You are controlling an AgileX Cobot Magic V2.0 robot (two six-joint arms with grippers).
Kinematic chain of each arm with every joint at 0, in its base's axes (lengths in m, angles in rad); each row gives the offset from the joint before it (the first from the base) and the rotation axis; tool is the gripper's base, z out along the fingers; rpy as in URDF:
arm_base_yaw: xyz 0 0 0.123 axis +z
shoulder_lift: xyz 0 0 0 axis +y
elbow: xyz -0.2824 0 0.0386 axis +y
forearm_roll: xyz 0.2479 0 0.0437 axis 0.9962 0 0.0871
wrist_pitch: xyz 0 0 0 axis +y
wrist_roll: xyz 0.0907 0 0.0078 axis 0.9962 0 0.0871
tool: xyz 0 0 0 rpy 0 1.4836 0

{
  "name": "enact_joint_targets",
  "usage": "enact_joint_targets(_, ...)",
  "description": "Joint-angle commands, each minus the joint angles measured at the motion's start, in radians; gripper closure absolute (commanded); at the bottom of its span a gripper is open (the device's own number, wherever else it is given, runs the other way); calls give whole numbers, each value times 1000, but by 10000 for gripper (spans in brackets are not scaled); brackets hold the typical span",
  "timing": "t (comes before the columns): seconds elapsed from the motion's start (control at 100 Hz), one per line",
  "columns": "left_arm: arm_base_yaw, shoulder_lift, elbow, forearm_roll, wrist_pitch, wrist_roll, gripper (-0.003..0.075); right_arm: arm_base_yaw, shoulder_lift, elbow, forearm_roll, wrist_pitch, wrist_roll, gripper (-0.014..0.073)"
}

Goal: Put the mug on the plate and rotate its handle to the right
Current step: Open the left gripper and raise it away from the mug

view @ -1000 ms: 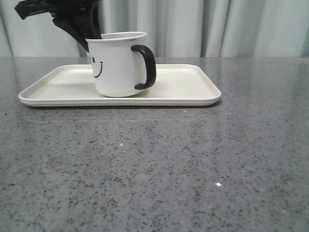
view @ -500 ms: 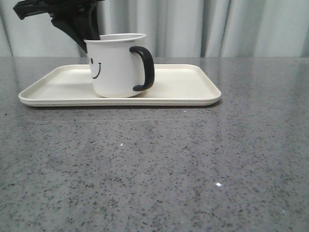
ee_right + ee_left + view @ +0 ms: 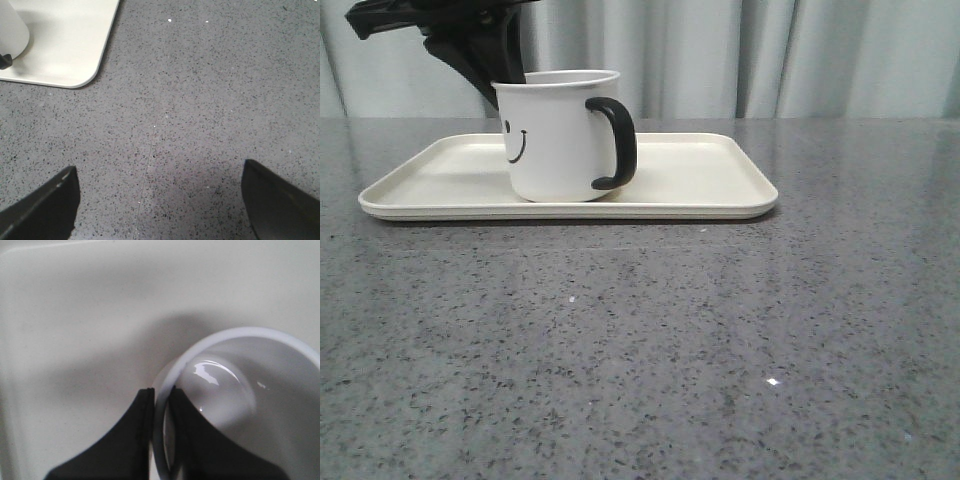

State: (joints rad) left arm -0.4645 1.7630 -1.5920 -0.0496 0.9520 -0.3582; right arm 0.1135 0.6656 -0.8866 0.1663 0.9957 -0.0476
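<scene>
The mug (image 3: 558, 135) stands upright on the plate (image 3: 700, 180), left of the plate's middle, its base flat on the cream surface. The handle (image 3: 615, 143) points to the right and a little toward the front camera, and the smiley face (image 3: 515, 143) shows on the mug's left side.

My left claw (image 3: 161, 432) comes down from above and behind onto the mug's far left rim. In my left wrist view one finger (image 3: 131, 435) sits outside the wall and the other inside the cup, with the white rim pinched between them, so the claw is closed tight on the mug's wall. From the front only my dark arm shows behind the mug's upper left edge.

My right claw (image 3: 160, 200) hangs over the bare grey table (image 3: 720, 340), well to the right of the plate's corner. Its fingers (image 3: 47, 205) stand wide apart with nothing between them but speckled stone.
</scene>
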Motion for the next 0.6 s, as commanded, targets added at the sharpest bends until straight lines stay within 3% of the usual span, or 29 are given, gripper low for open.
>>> enact_joint_targets(0.0,-8,-45,-35,4,-35,-10,741,-9,7,-32,10,-56,-5,-55)
enact_joint_targets(0.5,-23,-45,-35,22,-37,-10,736,-9,7,-32,10,-56,-5,-55)
enact_joint_targets(0.59,-23,-45,-35,22,-37,-4,684,-9,7,-32,10,-56,-5,-55)
